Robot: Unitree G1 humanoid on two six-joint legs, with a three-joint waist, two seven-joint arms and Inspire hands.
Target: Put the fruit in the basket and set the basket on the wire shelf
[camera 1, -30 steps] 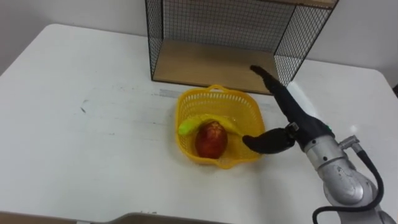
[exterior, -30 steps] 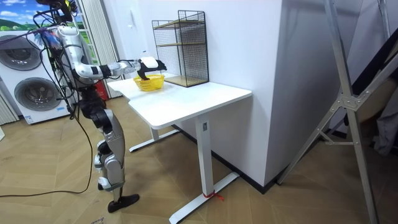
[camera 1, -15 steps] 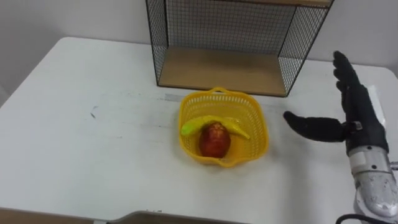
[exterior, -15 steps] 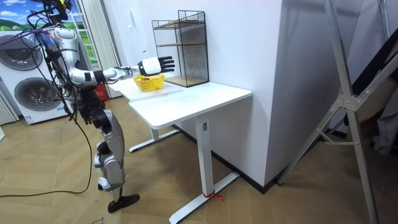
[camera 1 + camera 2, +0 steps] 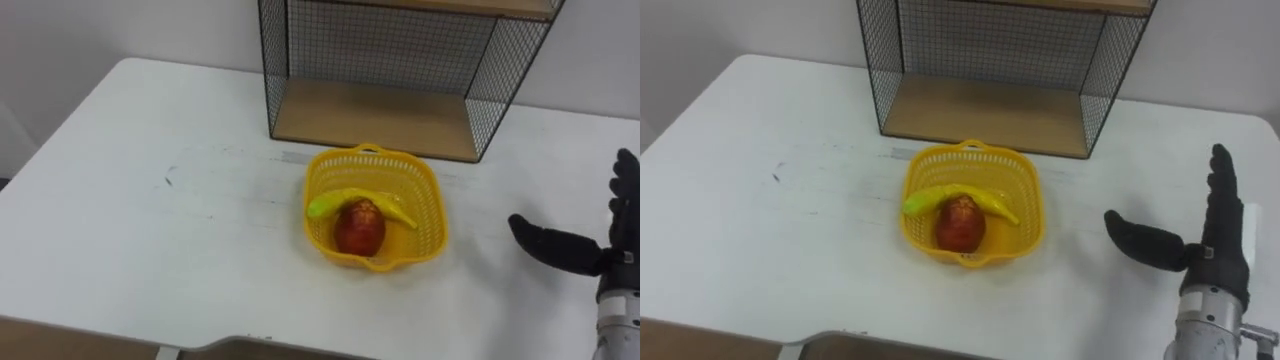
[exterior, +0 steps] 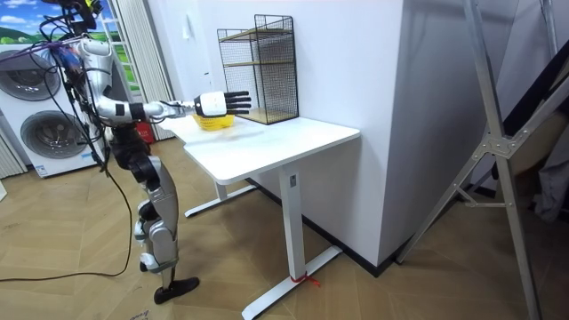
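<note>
Left eye view: on the white table (image 5: 150, 230), a yellow basket (image 5: 428, 203) just in front of the wire shelf (image 5: 400, 60), not on it. Inside, a red apple (image 5: 359, 228) with a banana (image 5: 330, 203) lying across behind it. At the far right, the right hand (image 5: 570, 248), fingers (image 5: 626, 195) straight, thumb stretched toward the basket, empty, bare table between thumb tip and rim.

Room view: standing at the table's end on the room view's left, right arm held out level, fingers spread beside the basket.

Right eye view: same layout, flat palm right of the basket, touching nothing.
</note>
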